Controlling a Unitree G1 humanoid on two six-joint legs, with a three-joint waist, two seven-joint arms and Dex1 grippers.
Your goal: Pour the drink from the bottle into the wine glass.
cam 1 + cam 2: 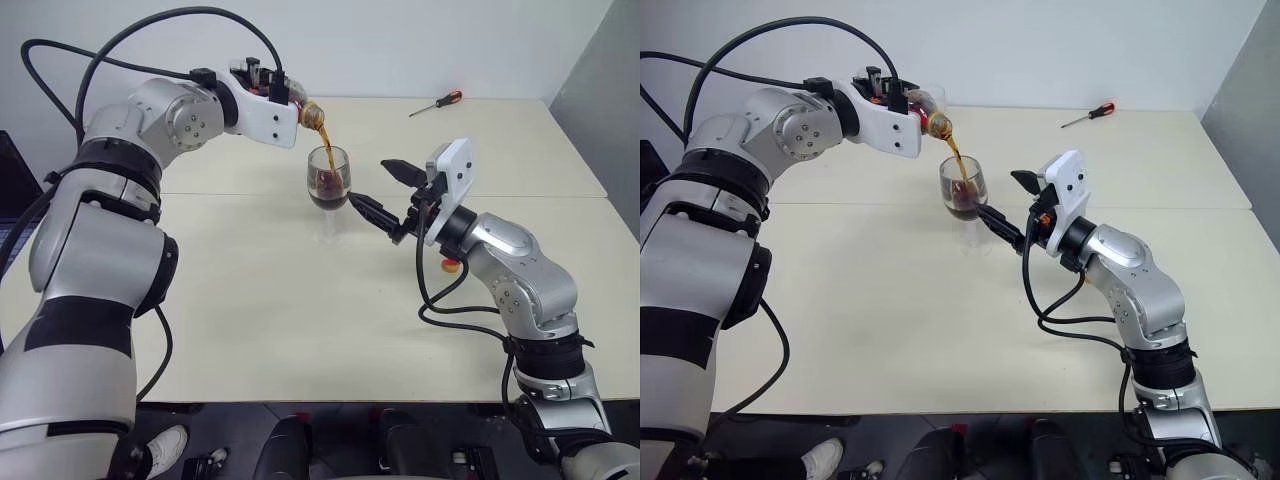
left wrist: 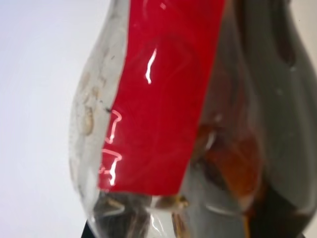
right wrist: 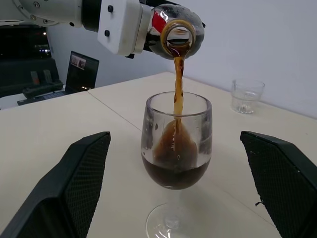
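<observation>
My left gripper (image 1: 272, 88) is shut on the bottle (image 1: 308, 112), a clear one with a red label (image 2: 163, 99). It is tipped over with its open mouth (image 3: 177, 33) above the wine glass (image 1: 328, 180). A thin stream of the dark drink (image 3: 178, 84) falls into the bowl, which holds dark liquid (image 3: 174, 173) in its lower part. The glass stands upright on the table (image 1: 250, 320). My right gripper (image 1: 386, 192) is open just to the right of the glass. Its black fingers (image 3: 79, 178) stand wide apart short of the bowl without touching it.
A short clear tumbler (image 3: 246, 95) stands behind the glass, near the back of the table. A red-handled screwdriver (image 1: 437, 103) lies at the far right. A small yellow and red object (image 1: 452, 265) lies under my right forearm. A laptop (image 3: 81, 69) sits beyond the table's left side.
</observation>
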